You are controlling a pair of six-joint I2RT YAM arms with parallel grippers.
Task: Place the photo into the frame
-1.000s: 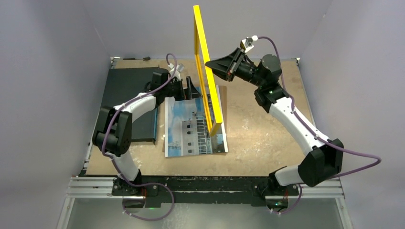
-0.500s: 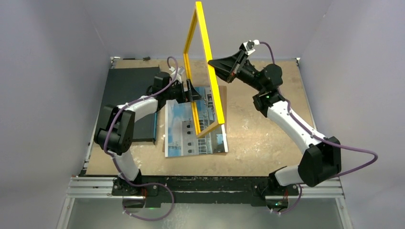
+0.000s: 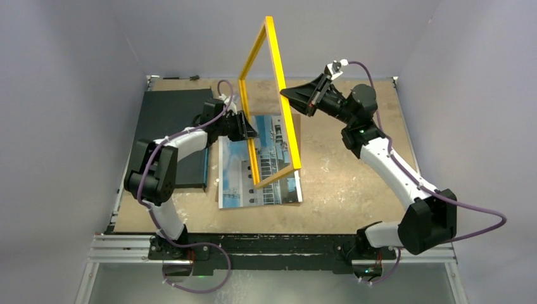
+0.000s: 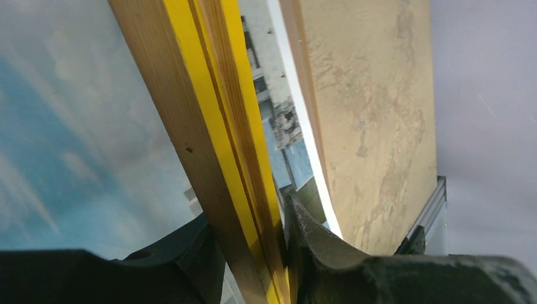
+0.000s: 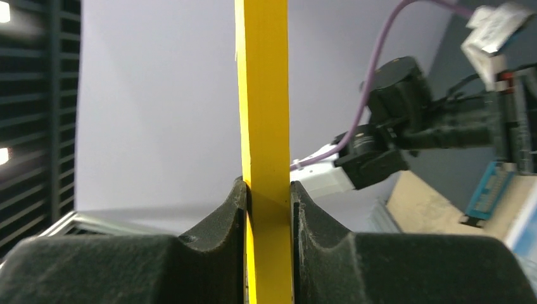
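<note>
A moment ago the left tool [image 3: 247,128] was wide open beside the frame [image 3: 277,63]. Now it has closed on the frame's left bar, and its two dark fingers pinch the wood and yellow edge tight. The right tool [image 3: 286,95] grips the right bar, narrow, just as it did before. So both arms hold the frame now.

The frame has turned too. Before, it stood almost edge-on; now you can look through it like a window. It hangs up in the air, tilted, with its low corner close above the photo [image 3: 237,180].

The photo lies flat on the surface [image 3: 345,180], sky side up, right under the frame. Nothing holds it.

With two grips, I think the arms can now turn the frame and lay it flat — a good step, but the photo is not in yet.

A dark slab [image 3: 168,114] lies to the left, under the left arm. The low corner could bump or push the photo, and the left tool hangs just over the photo's far end.
</note>
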